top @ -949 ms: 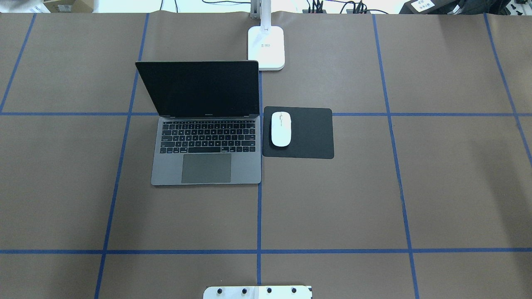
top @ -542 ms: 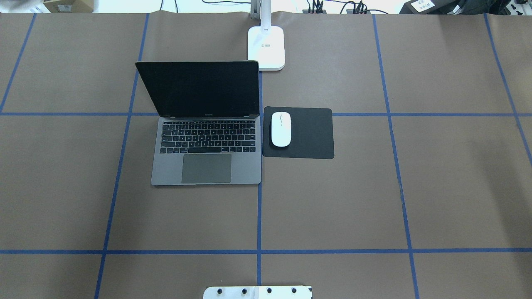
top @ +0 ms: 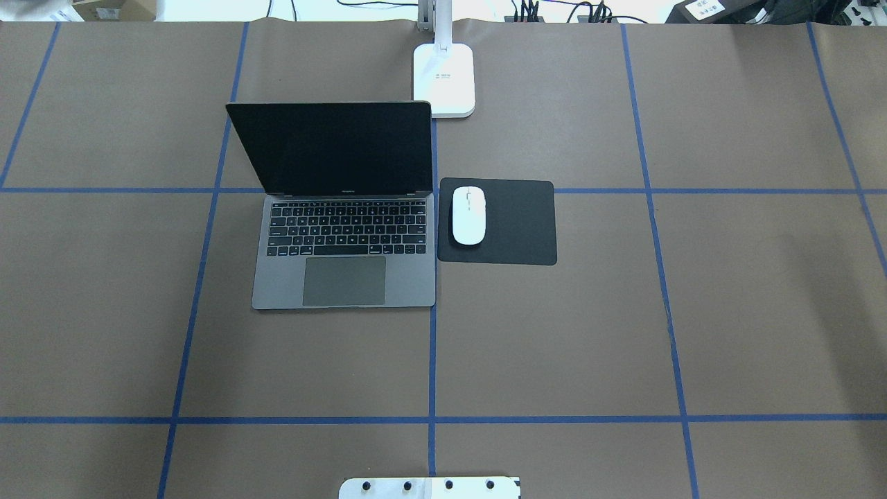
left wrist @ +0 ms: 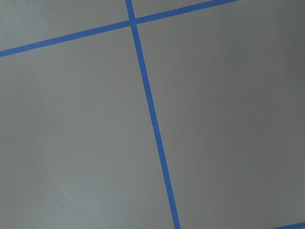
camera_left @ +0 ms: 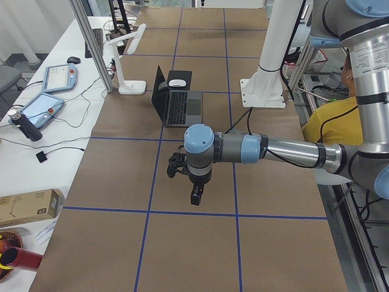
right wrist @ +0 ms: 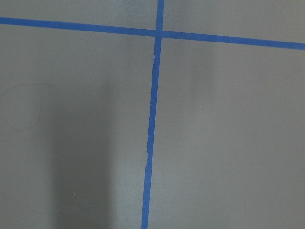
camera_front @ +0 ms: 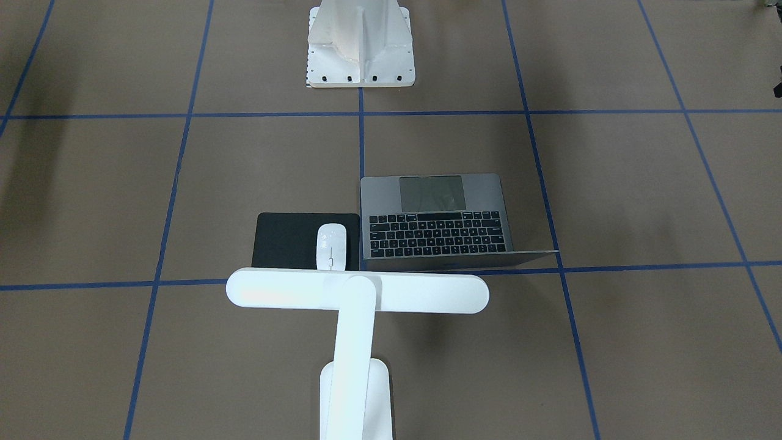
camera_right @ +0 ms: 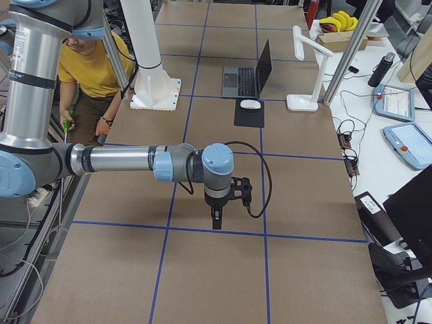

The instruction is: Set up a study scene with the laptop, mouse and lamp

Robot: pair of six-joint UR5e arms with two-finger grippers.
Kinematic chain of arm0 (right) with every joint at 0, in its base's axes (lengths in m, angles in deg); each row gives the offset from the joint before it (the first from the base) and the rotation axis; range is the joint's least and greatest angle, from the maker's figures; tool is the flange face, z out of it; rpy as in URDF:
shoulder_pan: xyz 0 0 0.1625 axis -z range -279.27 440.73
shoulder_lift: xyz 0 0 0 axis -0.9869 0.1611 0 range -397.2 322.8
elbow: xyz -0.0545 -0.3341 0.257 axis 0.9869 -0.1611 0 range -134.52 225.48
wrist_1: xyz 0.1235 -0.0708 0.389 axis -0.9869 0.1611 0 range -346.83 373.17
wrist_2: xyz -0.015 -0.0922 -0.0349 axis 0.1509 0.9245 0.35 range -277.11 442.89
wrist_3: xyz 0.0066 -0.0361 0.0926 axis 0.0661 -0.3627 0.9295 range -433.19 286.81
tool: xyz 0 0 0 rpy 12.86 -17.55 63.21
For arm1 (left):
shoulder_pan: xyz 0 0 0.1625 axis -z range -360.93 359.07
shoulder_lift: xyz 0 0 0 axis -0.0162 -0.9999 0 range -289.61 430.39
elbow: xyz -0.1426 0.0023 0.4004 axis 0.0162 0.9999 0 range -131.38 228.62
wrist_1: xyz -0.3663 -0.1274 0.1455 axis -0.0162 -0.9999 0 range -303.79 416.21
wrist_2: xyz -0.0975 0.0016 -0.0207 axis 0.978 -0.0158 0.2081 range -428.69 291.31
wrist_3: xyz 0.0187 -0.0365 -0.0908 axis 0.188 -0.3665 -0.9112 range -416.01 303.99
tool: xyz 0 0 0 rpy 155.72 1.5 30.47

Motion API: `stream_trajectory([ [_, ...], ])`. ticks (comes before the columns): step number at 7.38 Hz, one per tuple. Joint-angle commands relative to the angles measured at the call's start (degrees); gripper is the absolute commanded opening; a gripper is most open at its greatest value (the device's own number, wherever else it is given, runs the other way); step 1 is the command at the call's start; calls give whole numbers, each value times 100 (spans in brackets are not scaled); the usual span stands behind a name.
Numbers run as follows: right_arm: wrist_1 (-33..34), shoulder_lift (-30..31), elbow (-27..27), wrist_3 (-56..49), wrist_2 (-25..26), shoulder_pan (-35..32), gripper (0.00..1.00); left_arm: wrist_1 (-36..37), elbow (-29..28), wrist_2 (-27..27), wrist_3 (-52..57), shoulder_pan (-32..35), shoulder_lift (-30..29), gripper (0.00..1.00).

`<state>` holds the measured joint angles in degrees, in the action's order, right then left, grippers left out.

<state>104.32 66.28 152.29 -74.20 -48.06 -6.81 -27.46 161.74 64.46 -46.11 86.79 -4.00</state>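
The laptop (top: 344,256) stands open left of centre, dark screen up, keyboard towards the robot; it also shows in the front view (camera_front: 437,226). The white mouse (top: 468,215) lies on the left part of a black mat (top: 516,225) beside it. The white lamp stands behind them on its base (top: 444,80), its bar head (camera_front: 357,292) high above it. My left gripper (camera_left: 194,198) hangs over bare table, far from the laptop. My right gripper (camera_right: 216,219) hangs likewise at the other end. The left one is open; I cannot tell whether the right one is open or shut.
The white ribbed pedestal (camera_front: 360,43) stands at the robot's edge of the table. Blue tape lines cross the brown table cover (top: 554,333). A person in a yellow shirt (camera_right: 94,67) sits beside the robot. Tablets and cables lie on the side bench (camera_right: 398,121).
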Motion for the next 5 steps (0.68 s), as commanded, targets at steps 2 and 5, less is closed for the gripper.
stream_trajectory([
  [2,-393,-4,-63,48,9,0,100,0,52,0,3,0,4,100],
  [5,-466,23,-81,58,0,0,100,0,61,0,3,9,-5,100],
])
